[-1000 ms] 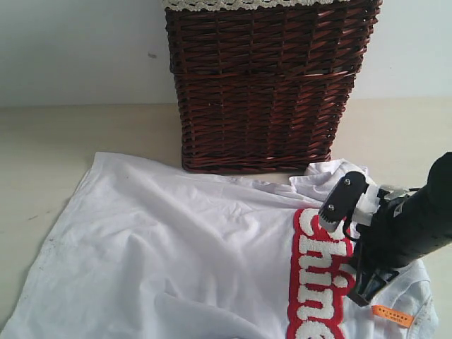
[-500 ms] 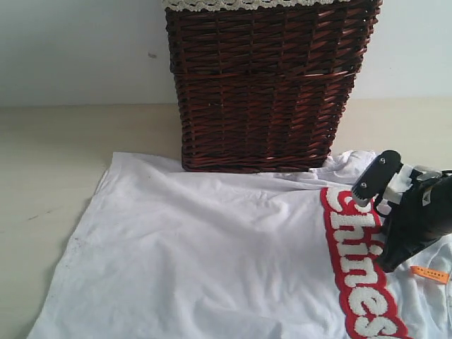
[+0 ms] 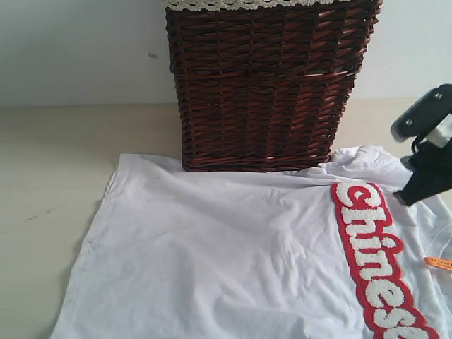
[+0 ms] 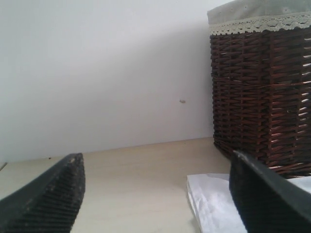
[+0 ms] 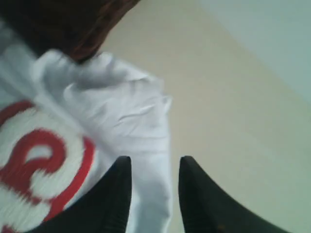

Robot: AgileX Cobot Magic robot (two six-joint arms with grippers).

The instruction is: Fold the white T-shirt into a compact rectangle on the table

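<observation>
Currently the white cotton short-sleeved T-shirt (image 3: 212, 261) lies spread out, unfolded, on the broad pale beige table (image 3: 56, 162). It fills the lower centre and lower right of the exterior view. Its upper edge reaches the foot of the dark brown wicker basket (image 3: 261, 92), which stands at upper centre against the plain pale wall (image 3: 70, 49). A cream lace trim (image 3: 247, 4) rims the basket top. Light wrinkles run across the cloth. The large red patch (image 3: 374, 261) with fuzzy white lettering runs down the lower right and reads "Chinese" from top to bottom. The small orange neck tag (image 3: 438, 263) sits at the right edge, near the patch.

Your right gripper (image 5: 154, 170) is at the far right edge of the exterior view, raised above the shirt's upper right corner. Its wrist view is blurred. You see two black fingertips a narrow gap apart over the shirt's rumpled edge, with cloth below them and not pinched: released.

Your left gripper (image 4: 155, 165) shows only in its own wrist view. Its jaws are spread wide, holding nothing, high over bare table. A white shirt corner lies near one finger, with the basket behind it.
</observation>
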